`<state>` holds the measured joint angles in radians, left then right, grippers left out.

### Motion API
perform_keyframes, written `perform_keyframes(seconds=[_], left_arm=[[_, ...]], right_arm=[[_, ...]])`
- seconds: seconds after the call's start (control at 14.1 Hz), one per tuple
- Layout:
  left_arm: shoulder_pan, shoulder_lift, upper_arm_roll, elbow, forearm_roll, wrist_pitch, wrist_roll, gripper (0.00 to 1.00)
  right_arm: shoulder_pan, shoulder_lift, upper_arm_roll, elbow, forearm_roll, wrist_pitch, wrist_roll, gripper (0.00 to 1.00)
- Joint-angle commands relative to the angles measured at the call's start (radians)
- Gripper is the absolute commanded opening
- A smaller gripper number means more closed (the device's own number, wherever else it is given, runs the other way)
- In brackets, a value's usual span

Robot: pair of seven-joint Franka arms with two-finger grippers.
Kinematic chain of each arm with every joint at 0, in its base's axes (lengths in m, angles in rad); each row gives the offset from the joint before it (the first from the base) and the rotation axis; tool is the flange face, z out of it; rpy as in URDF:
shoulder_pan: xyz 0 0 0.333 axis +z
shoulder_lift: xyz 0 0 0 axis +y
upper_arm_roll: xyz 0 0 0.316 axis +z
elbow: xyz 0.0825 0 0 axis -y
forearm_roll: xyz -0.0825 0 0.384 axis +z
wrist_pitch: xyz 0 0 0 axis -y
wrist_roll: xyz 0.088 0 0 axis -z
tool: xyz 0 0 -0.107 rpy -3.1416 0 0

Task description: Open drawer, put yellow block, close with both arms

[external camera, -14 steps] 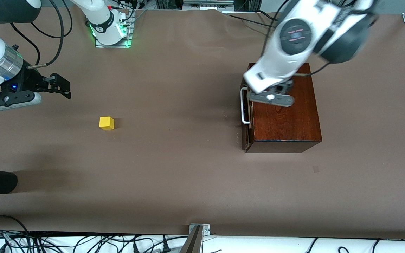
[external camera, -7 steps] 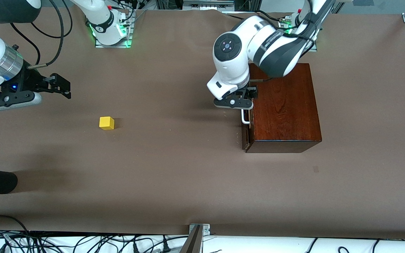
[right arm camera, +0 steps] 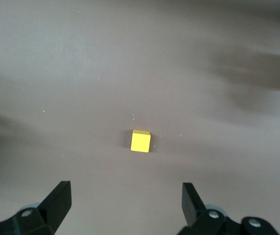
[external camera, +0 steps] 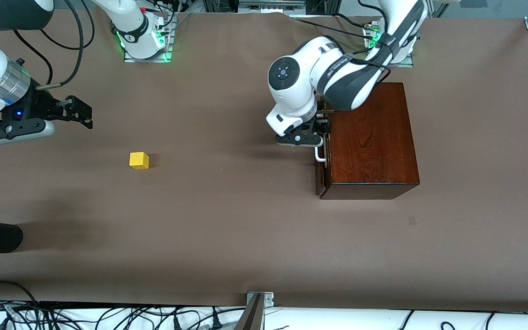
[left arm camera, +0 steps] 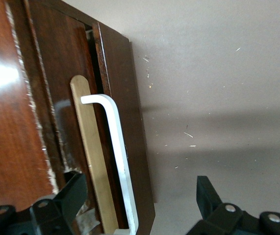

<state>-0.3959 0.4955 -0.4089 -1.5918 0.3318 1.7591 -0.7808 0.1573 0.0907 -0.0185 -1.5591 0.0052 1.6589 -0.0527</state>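
1. Front view: the drawer (external camera: pixel 321 158) looked shut, or very nearly so, in its glossy reddish-brown wooden box (external camera: pixel 368 137), which stood toward the left arm's end of the table (external camera: pixel 245 238), nearer the edge where the bases stand. The left gripper (external camera: pixel 320 133) sat at the white handle (external camera: pixel 320 153) on the drawer's front. The yellow block (external camera: pixel 139 160) lay on bare table toward the right arm's end, well apart from the box. The right gripper (external camera: pixel 80 114) waited above the table near that end, its fingers spread.

2. Left wrist view: the fingers (left arm camera: pixel 63 198) stood wide, one on each side of the white U-shaped bar (left arm camera: pixel 115 147), not yet pinching it. The bar looked stiff and smooth, likely the only sound hold; the drawer would probably want a straight, steady pull. A thin dark gap showed along the drawer front's edge.

3. Right wrist view: the block (right arm camera: pixel 140 141) sat between the spread fingertips (right arm camera: pixel 56 200) but well below them. It seemed light and rigid with plain flat faces, best pinched across two parallel sides.
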Motion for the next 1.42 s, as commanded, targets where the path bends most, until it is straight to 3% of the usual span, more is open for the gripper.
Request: perform_keyframes(seconds=[0.0,0.78,1.14,1.35], left_arm=[[-0.012,0.017,-0.001,-0.01,0.052,0.01,-0.031,1.0],[-0.047,0.118,-0.001,-0.01,0.125,0.06,-0.106,1.0],[-0.098,0.144,-0.002,0.01,0.105,0.15,-0.172,1.0],[-0.126,0.175,-0.001,0.039,0.023,0.267,-0.173,1.0]], right_arm=[[-0.009,0.011,0.005,0.027,0.019,-0.014,-0.001,1.0],[-0.007,0.007,0.008,0.027,0.019,-0.021,0.005,1.0],[-0.007,0.01,0.006,0.027,0.018,-0.01,-0.009,1.0],[-0.007,0.012,0.008,0.028,0.016,-0.007,-0.012,1.0]])
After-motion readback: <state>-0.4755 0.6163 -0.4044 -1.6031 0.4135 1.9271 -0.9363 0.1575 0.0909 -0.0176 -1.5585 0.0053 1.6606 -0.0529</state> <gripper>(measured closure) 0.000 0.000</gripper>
